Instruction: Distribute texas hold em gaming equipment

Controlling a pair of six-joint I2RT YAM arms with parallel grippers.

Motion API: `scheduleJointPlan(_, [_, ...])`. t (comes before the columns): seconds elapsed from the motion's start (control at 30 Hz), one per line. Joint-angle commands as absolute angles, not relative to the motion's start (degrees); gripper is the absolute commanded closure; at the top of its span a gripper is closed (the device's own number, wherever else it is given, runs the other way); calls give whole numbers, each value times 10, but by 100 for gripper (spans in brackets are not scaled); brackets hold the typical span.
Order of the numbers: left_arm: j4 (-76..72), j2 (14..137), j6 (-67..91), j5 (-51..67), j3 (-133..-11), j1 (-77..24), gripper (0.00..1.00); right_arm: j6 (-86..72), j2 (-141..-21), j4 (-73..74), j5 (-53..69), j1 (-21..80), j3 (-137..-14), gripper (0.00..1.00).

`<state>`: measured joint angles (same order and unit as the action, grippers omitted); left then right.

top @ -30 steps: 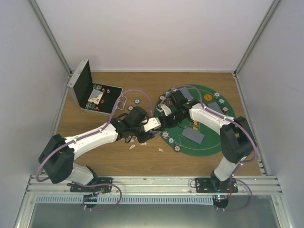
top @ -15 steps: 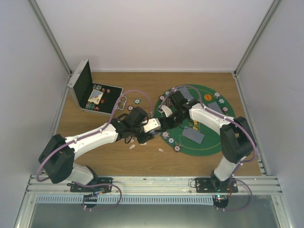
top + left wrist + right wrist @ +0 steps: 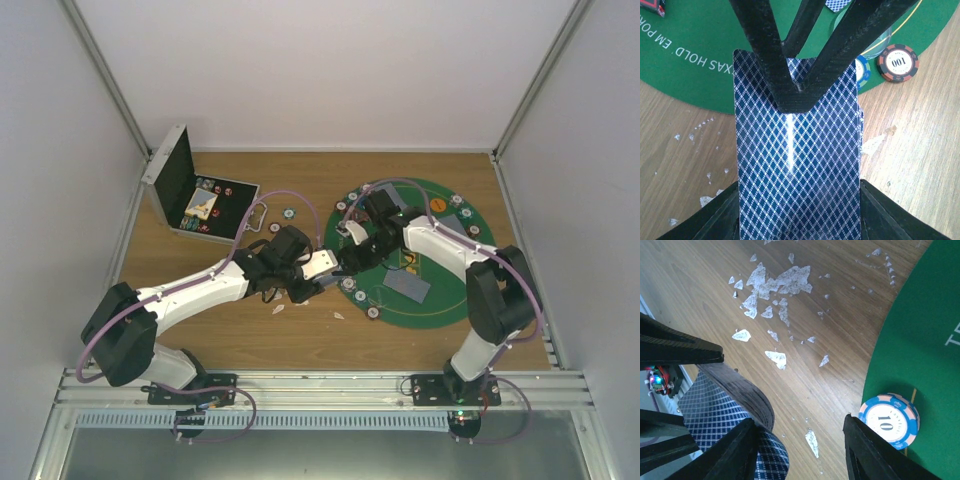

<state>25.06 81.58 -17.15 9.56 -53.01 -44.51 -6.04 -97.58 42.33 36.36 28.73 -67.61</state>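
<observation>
Narrower than a second ago, the black right gripper (image 3: 800,432) stands with fingers parted at a curling top card (image 3: 747,395); the black left gripper (image 3: 799,220) pinches the blue diamond-backed deck of playing cards (image 3: 797,160) between its fingers — probably light, slick, floppy — so lift one free edge.

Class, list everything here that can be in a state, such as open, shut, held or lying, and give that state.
case: open, lid raised.
deck of cards: held, backs up, in the left gripper.
left gripper: shut on the deck of cards.
right gripper: fingertips at the deck's far end; grip unclear.
100 chip: lying flat on the table.
10 chip: lying flat on the green mat.
</observation>
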Motion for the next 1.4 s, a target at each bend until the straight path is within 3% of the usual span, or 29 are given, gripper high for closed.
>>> scheduleJointPlan(0.0, [220,798,-174,96,-531,-441,45,-40,-960,448,382,279,-677,54])
scheduleJointPlan(0.17, [220,799,-173,96,-531,-441,45,-39,-957,449,399,279,-676,74])
scheduleJointPlan(0.53, [220,799,-173,95,-530,-441,45,-41,-941,478,347,267,-685,99])
scheduleJointPlan(0.73, [220,798,-173,94,-530,-441,45,-50,-922,482,286,227,-685,99])
scheduleJointPlan(0.97, [219,797,-173,95,-529,-441,45,-78,-915,446,228,108,-679,99])
scheduleJointPlan(1.37, [219,795,-175,89,-527,-441,45,-65,-1020,408,206,9,-681,99])
